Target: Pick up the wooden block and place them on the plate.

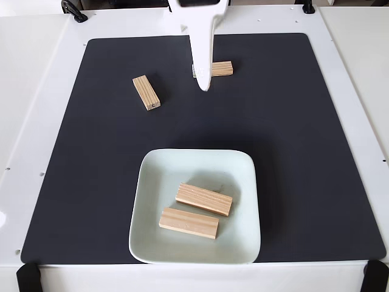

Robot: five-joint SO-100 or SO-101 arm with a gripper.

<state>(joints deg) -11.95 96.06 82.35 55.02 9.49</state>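
Note:
The pale mint-white plate (144,182) sits at the front of the black mat. Two wooden blocks lie in it side by side, one (204,199) behind the other (189,222). A third block (146,92) lies at an angle on the mat at the back left. At the back centre lies a fourth block (222,68), its left end covered by my white gripper (203,85). The gripper reaches down from the top edge with its tip in front of that block. Its fingers overlap into a single tapered shape, so any gap between them is hidden.
The black mat (292,152) covers most of a white table (36,121). Black clamps sit at the table's corners, with one at the back left (73,11) and one at the front left (27,277). Bare mat lies to the right of the plate.

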